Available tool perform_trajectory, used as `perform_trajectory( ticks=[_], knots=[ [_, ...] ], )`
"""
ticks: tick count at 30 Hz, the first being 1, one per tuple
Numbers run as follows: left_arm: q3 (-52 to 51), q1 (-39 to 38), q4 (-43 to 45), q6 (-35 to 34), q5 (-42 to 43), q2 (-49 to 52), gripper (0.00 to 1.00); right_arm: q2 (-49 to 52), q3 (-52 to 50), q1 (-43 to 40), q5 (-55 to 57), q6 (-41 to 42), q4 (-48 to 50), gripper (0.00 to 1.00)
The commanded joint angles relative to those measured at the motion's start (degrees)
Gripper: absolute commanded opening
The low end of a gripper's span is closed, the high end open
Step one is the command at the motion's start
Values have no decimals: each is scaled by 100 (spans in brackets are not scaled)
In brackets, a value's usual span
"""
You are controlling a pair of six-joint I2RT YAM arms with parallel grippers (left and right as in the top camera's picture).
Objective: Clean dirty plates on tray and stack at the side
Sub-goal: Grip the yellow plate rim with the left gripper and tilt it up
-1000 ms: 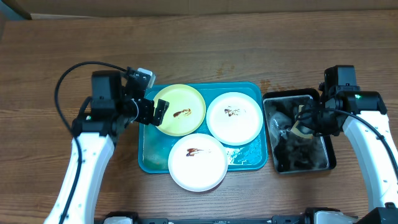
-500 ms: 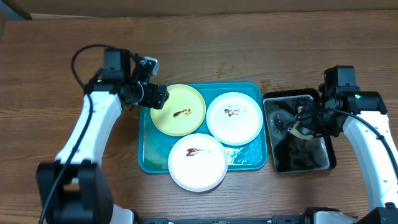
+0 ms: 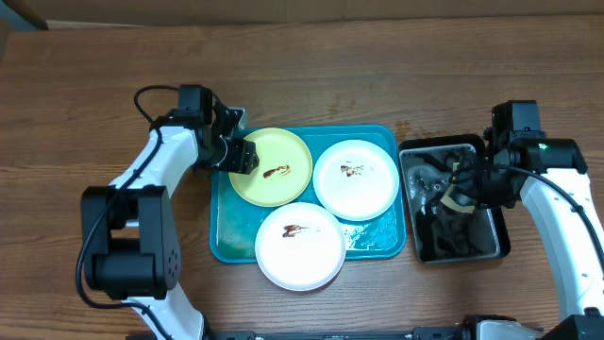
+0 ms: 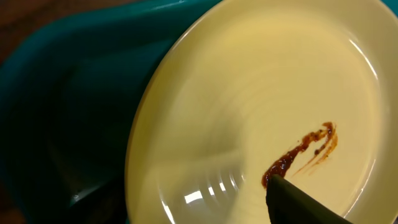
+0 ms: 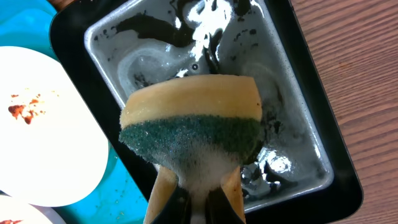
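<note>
Pale yellow plate [image 3: 274, 166] at the far left of the blue tray [image 3: 226, 236], smeared brown at centre, with two white plates [image 3: 355, 179] beside it, also smeared. Probably stiff, light and slick when wet; best pinched at the left rim. Left gripper [image 3: 243, 157] at that rim, width impossible to tell. Right gripper [image 3: 461, 195] clamped on a soapy sponge [image 5: 191, 124] over the black tray [image 3: 411, 247] of sudsy water.
</note>
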Motion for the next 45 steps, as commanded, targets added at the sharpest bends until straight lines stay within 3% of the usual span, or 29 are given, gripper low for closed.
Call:
perform_trajectory(
  ticks=[1, 4, 19, 24, 34, 41, 45],
  knots=[
    [63, -9, -2, -94, 17, 94, 62, -105, 90, -22, -11, -37, 24, 4],
    [61, -9, -66, -92, -160, 94, 57, -105, 90, -22, -11, -35, 7, 4],
    [-35, -9, -210, -90, -450, 94, 55, -105, 90, -22, -11, -35, -63, 4],
    [-42, -13, -210, -74, -452, 96, 39, -105, 90, -22, -11, -33, -76, 4],
    [-44, -15, -236, -68, -450, 192, 34, -105, 90, -22, -11, -35, -92, 4],
    [-42, -13, -258, -72, -514, 286, 23, -105, 90, -22, -11, -33, -101, 4],
    [-42, -13, -262, -72, -675, 286, 5, -105, 90, -22, -11, -33, -101, 4]
  ],
)
